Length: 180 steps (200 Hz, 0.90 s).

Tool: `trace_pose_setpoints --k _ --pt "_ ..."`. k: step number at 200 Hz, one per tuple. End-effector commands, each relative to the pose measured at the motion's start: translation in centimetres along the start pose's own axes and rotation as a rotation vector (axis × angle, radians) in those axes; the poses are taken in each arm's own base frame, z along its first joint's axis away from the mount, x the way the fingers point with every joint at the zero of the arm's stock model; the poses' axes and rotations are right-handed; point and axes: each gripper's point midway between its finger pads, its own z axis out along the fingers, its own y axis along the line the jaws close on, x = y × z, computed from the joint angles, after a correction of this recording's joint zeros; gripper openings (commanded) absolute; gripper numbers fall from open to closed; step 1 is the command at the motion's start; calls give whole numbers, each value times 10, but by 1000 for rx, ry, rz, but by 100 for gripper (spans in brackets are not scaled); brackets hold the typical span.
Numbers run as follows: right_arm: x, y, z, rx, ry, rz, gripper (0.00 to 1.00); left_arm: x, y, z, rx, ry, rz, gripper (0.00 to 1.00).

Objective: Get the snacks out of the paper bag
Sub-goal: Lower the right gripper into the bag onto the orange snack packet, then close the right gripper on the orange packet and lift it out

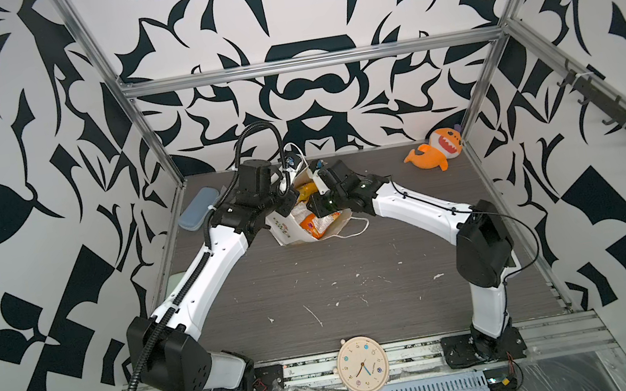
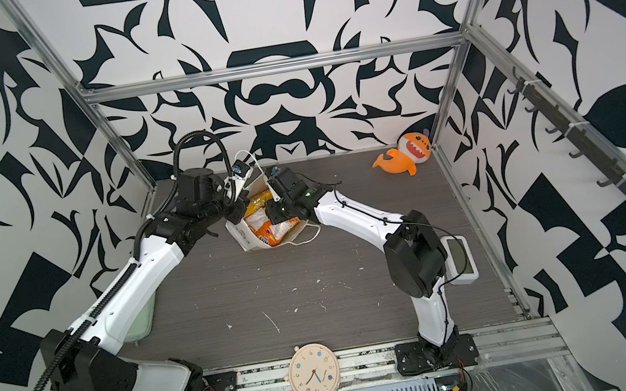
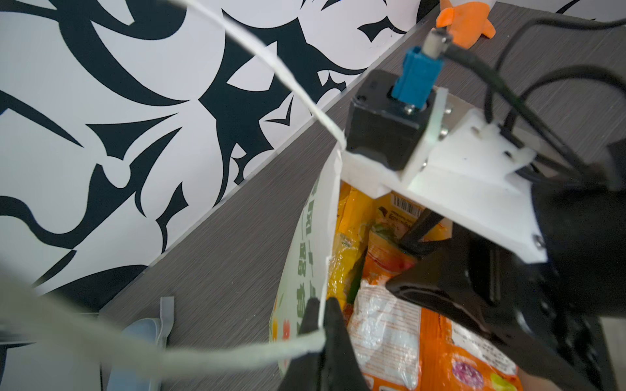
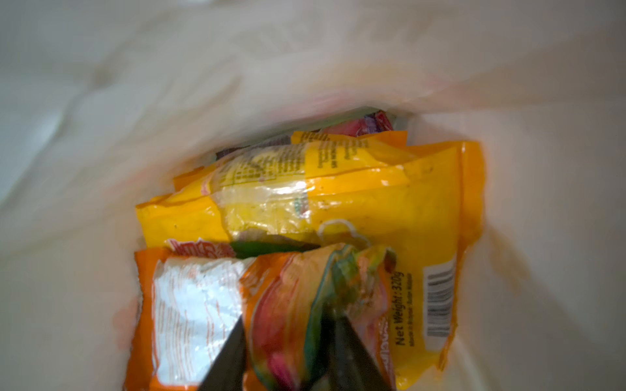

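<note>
Dark wood-grain table [image 1: 356,274], patterned walls. Paper bag [image 1: 287,232] lay far centre, snacks [image 4: 338,203] inside. My left claw [image 3: 321,315] clenched on bag rim, mouth held open. My right claw [image 4: 284,320] closing on orange packet [image 4: 196,304] at crumpled fold. Judged packet light, glossy, slippery, contents crushable: grip sealed edge, not belly.

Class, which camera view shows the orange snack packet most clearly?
The right wrist view: the orange packet fills the foreground, a fold between the right gripper fingers. The left wrist view shows it partly behind that gripper; both top views show only a small orange patch in the paper bag.
</note>
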Motion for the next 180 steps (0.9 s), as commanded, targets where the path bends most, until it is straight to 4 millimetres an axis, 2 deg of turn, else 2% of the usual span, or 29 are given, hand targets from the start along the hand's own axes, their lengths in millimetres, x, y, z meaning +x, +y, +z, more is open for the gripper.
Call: trace_pose_setpoints --k 1,24,42,113,180 --pt "-20 16 -19 -44 -66 0 22 -18 3 -6 -6 -64 -1 0" --pt "-25 19 -30 -57 -88 -5 17 -16 2 -4 -5 -58 -5 0" --pt "-28 23 -39 -77 -105 -9 0 -16 2 -3 -4 -62 -7 0" --pt "-42 36 -73 -134 -191 -50 0 -17 5 -3 -18 -62 -12 0" --pt "-67 45 -120 -154 -340 -123 0 -16 5 -3 -23 -61 -13 0"
